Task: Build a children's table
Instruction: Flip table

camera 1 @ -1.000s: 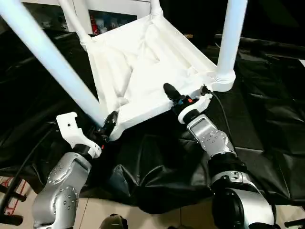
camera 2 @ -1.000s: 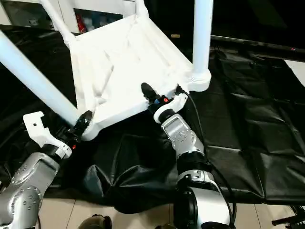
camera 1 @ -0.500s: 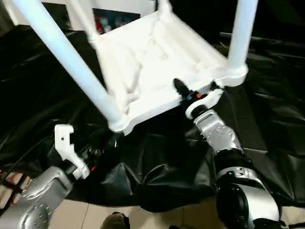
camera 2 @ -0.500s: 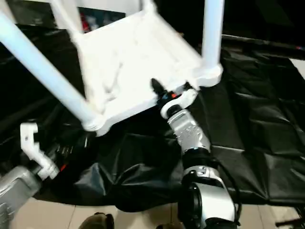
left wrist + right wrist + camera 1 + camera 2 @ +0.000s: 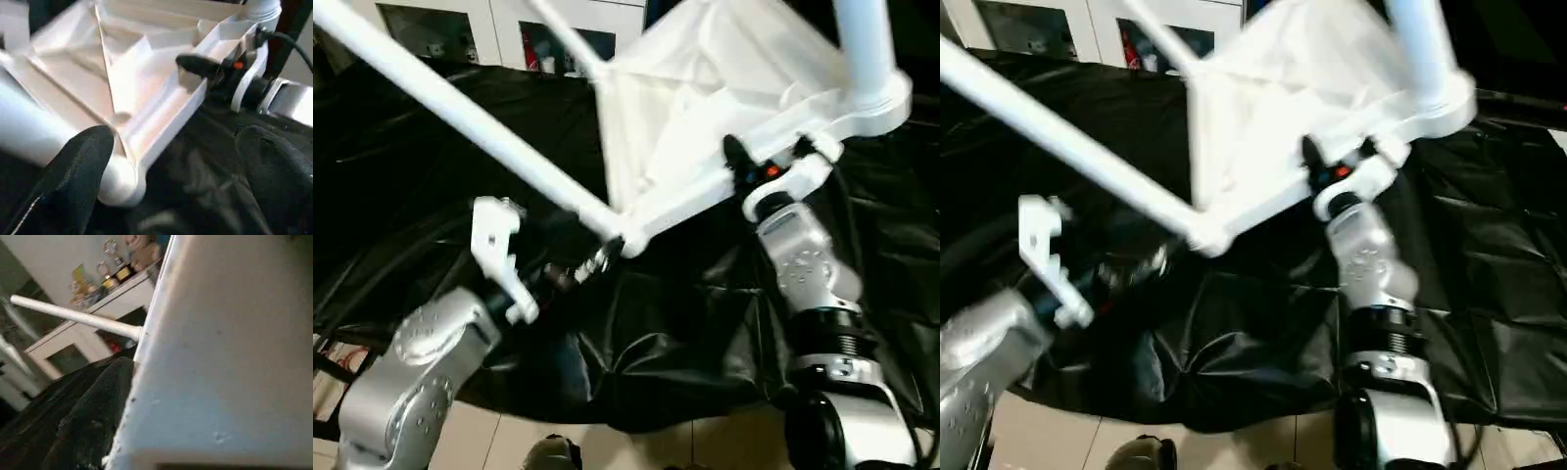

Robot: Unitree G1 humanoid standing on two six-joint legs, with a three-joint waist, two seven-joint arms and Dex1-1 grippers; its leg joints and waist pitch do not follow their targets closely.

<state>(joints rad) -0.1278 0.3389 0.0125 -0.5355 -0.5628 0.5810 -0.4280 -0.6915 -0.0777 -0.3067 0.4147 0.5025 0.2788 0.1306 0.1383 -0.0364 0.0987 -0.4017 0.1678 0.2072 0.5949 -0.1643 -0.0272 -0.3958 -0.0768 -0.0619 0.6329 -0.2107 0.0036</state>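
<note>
Children's table [image 5: 705,88] is upside down and tipped, ribbed underside facing the head camera, raised at a slant over the black sheet [image 5: 636,343] covering the work table. Legs are seated in the corner sockets: near left leg [image 5: 460,122] runs up and away to the left, near right leg [image 5: 867,49] stands up out of its socket, a third [image 5: 563,39] shows further back

Right gripper [image 5: 759,171] is clamped on the near edge rail of the top, just beside the right corner socket; one black finger lies over the inside of the rail, the other is hidden beneath it. Right now it looks like the only hold on the table

Left gripper [image 5: 176,156] is spread wide and holds nothing, apart from the table, sitting just below the near left corner socket [image 5: 120,178]

Handling, my read: hollow moulded plastic, so light, and the ribs make the top stiff. Smooth glossy surface, likely slippery under the pads. Long legs give leverage, so a one-point hold lets it swing, and pulling on a leg could work it out of the socket. Best grip points are the edge rail or a rib close to a corner socket, not the tube. Second hold at the left corner would steady it
</note>
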